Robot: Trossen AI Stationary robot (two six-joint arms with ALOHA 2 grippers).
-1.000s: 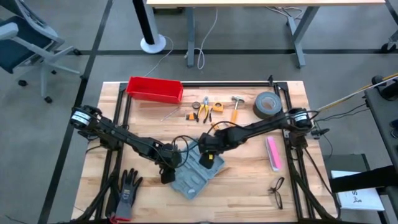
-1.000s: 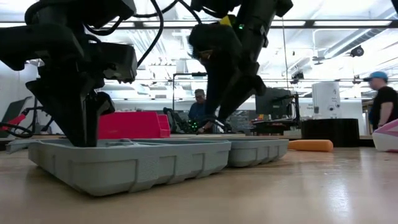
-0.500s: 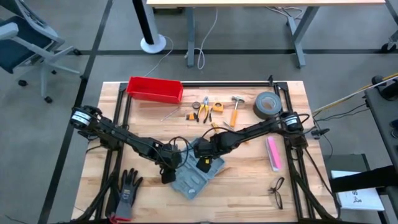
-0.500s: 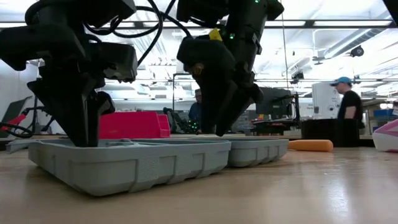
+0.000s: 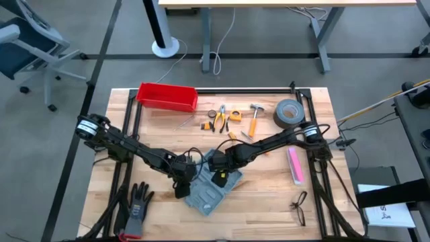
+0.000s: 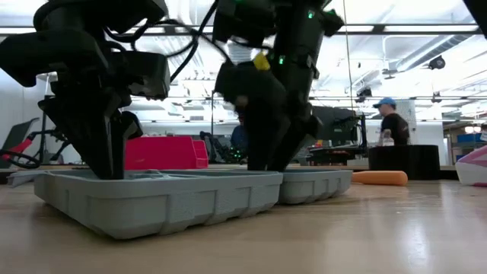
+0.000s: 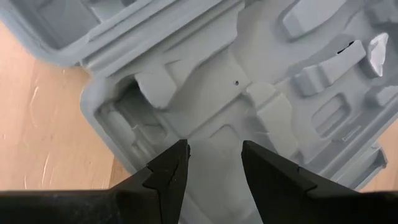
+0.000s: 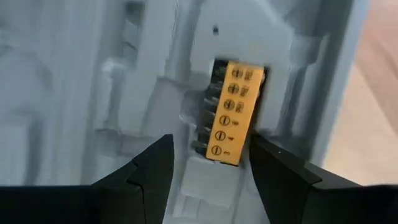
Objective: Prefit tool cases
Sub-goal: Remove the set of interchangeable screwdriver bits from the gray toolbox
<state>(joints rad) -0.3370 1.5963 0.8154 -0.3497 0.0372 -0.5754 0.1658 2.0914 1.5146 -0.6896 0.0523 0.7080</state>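
Note:
The grey tool case (image 5: 211, 189) lies open and flat on the wooden table, moulded interior up; the low view shows its two halves (image 6: 160, 199) side by side. My left gripper (image 7: 214, 155) points down over one half near its edge, fingers apart, and in the low view its fingers (image 6: 106, 156) dip behind the rim. My right gripper (image 8: 211, 162) stands open over the other half. A yellow bit holder (image 8: 234, 112) lies in a recess just beyond its fingertips, which stand on either side without touching it. My left gripper reaches down from above into the case's moulded interior (image 7: 211, 134) near one corner. The case lies flat on the table. Whether the fingertips touch the moulding I cannot tell.
Along the far side lie a red bin (image 5: 166, 96), pliers and small tools (image 5: 222, 115), a hammer (image 5: 255, 115) and a roll of tape (image 5: 289, 113). A pink thing (image 5: 295, 165) and glasses (image 5: 299, 207) lie at the right, a glove (image 5: 138, 205) near left. People stand beyond the table.
My right gripper has come down toward the open case, staying open. The case has not moved. A person in the room behind has walked leftward.

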